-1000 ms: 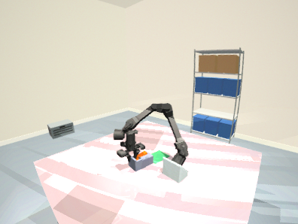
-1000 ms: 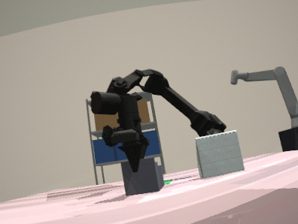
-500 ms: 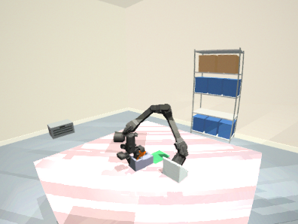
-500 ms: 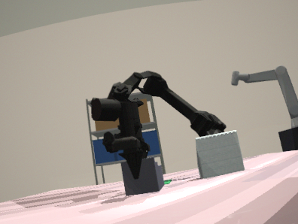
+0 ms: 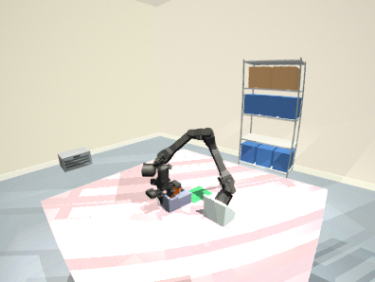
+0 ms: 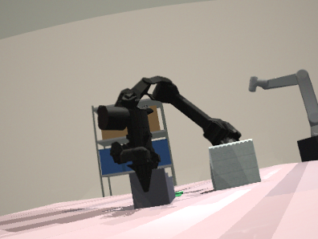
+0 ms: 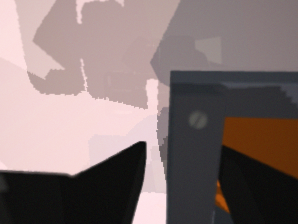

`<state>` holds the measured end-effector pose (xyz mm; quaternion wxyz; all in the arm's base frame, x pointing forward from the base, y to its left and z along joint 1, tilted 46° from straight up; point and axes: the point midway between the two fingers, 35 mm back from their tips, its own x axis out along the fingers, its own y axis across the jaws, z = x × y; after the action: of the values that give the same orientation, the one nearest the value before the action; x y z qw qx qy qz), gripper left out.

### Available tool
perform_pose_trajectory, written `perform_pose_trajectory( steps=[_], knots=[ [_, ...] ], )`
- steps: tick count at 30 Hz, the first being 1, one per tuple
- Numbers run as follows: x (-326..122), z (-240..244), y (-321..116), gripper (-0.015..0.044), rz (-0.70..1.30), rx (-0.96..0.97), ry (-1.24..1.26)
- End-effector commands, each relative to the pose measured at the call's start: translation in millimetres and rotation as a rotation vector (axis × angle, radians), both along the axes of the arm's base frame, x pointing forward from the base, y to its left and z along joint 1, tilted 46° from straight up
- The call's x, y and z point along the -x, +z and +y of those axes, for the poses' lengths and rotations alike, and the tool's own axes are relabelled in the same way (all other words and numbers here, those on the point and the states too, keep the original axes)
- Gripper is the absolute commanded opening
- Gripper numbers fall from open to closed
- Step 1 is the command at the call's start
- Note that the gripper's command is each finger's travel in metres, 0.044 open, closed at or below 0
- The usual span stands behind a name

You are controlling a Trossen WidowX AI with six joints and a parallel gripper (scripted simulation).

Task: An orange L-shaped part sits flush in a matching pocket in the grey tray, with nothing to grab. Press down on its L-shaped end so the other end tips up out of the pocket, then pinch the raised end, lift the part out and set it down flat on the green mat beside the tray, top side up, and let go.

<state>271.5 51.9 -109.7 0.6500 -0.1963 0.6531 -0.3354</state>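
The orange part (image 5: 176, 190) (image 7: 262, 135) is in the pocket of the grey tray (image 5: 177, 203) (image 6: 154, 198) (image 7: 191, 165). In the top view it shows above the tray's rim beside the gripper and looks tipped up at one end. My gripper (image 5: 164, 194) (image 6: 146, 188) (image 7: 180, 151) is partly open and straddles the tray's end wall. One finger is outside the wall, the other reaches inside over the part's near end and hides it; contact cannot be seen clearly. The green mat (image 5: 199, 190) (image 6: 179, 194) lies beside the tray, with nothing seen on it.
A pale grey block (image 5: 216, 212) (image 6: 234, 166) stands by the arm's base, near the mat. The arm arches over from there to the tray. A shelf rack (image 5: 272, 90) and a grey box (image 5: 76, 160) are in the background. A second grey arm (image 6: 307, 94) stands far off.
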Motion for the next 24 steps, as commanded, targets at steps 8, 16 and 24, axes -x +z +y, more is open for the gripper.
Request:
perform_pose_trajectory(
  steps=[8,16,24],
  knots=[
    [1,-4,0,0.0180,0.008,0.012,0.000],
    [0,1,0,0.0180,0.001,0.002,0.000],
    [-2,15,2,0.0180,0.007,0.010,0.000]
  ],
)
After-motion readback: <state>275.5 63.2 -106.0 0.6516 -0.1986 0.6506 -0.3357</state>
